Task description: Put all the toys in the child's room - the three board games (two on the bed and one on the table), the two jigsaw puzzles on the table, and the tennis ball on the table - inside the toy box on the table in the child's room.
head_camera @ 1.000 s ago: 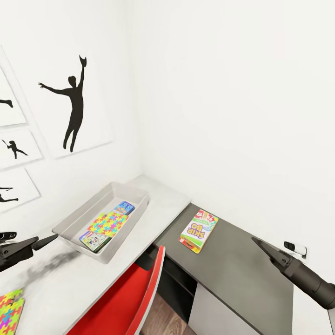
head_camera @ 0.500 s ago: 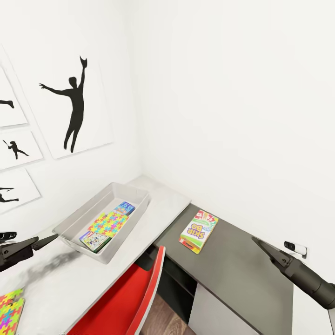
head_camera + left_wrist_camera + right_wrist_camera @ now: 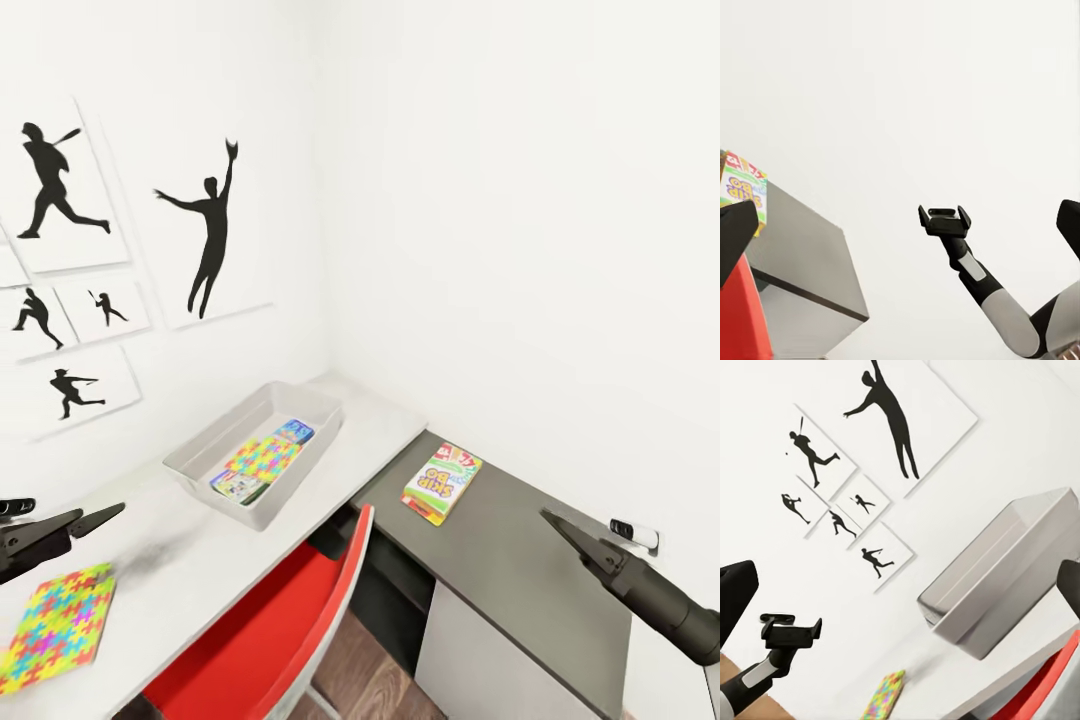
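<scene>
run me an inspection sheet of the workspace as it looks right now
surface: pale grey table with a lower dark grey section.
job's things: toy box holds a jigsaw puzzle lying over two board games; second jigsaw puzzle on the table near the left gripper; SKIP BO game on the dark section.
clutter: nothing seen.
grippers: left gripper and right gripper hover, holding nothing; both look open.
cables: nothing seen.
surroundings: white walls, silhouette pictures, red chair.
</scene>
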### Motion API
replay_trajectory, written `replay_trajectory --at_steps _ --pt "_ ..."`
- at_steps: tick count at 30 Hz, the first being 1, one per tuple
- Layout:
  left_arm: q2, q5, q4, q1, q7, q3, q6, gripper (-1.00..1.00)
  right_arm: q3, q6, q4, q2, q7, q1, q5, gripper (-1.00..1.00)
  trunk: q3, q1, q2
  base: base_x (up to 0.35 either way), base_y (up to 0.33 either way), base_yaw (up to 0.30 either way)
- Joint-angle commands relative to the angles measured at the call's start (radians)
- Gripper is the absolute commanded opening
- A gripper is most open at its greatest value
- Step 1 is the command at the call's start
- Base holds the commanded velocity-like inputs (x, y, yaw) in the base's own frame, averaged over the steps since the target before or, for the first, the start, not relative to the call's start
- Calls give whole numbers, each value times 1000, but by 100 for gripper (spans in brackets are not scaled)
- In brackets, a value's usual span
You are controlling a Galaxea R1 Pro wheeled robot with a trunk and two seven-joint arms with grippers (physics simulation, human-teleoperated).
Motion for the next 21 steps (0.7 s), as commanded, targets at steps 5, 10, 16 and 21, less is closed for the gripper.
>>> replay_trajectory --at_steps 5,10,16,21 --pt "0 0 0 -1 -3 -1 11 100 -1 9 -1 -1 2 2 -2 100 6 0 -2 -297 55 172" --pt "0 -20 0 0 -3 -1 11 100 -1 9 -1 -1 2 3 -2 100 13 0 -2 -294 132 185" --pt "0 -34 0 0 -3 -1 11 100 -1 8 -1 0 2 3 -2 100 21 0 -2 -256 188 193" --pt "0 -35 0 0 -3 -1 11 100 -1 8 -7 -1 1 3 -2 100 27 0 -2 -191 233 204"
